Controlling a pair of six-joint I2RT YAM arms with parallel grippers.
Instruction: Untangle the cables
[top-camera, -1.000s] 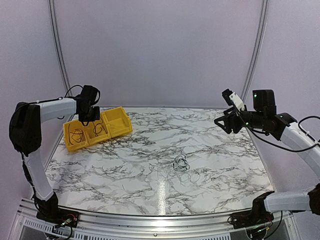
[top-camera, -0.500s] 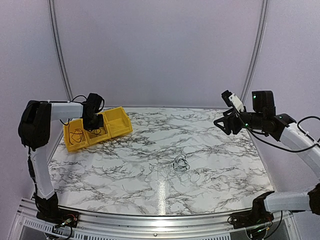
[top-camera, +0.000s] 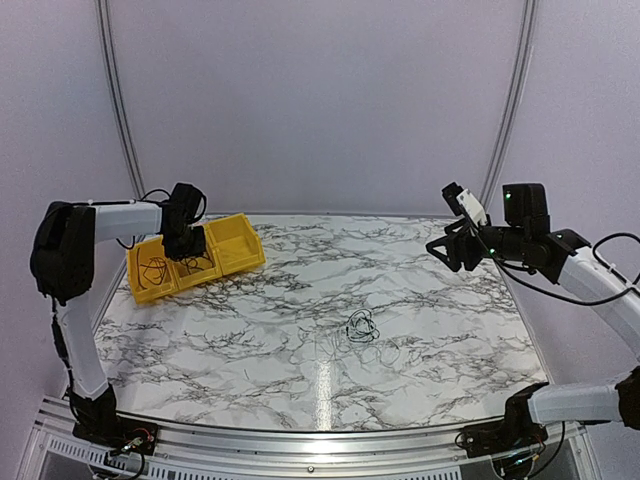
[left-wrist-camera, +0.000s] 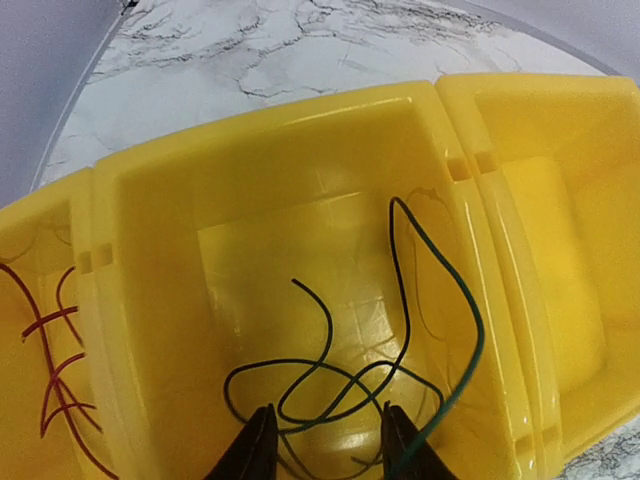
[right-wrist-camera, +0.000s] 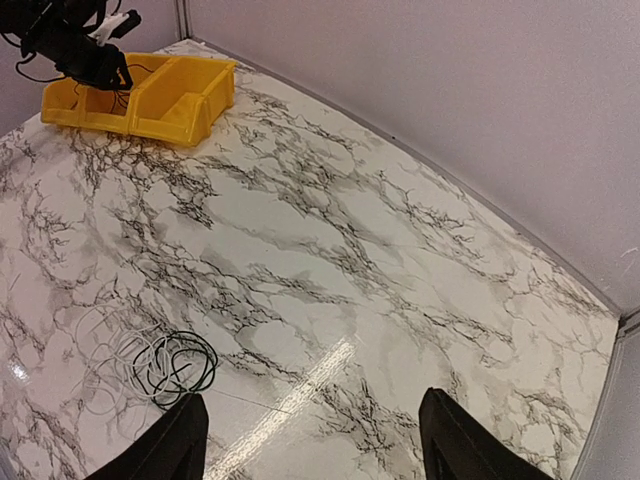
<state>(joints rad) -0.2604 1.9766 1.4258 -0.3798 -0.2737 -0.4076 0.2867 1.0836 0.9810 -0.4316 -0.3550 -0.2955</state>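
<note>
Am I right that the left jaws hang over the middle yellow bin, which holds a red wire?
Not quite: the left wrist view shows green and black wires in the middle bin; the red wire lies in the neighbouring bin.

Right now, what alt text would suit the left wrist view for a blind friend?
A thin dark green cable lies loosely looped in the middle compartment of a yellow bin, with the left end effector over it, fingers apart. A red cable lies in the compartment at the picture's left; marble table shows beyond.
</note>
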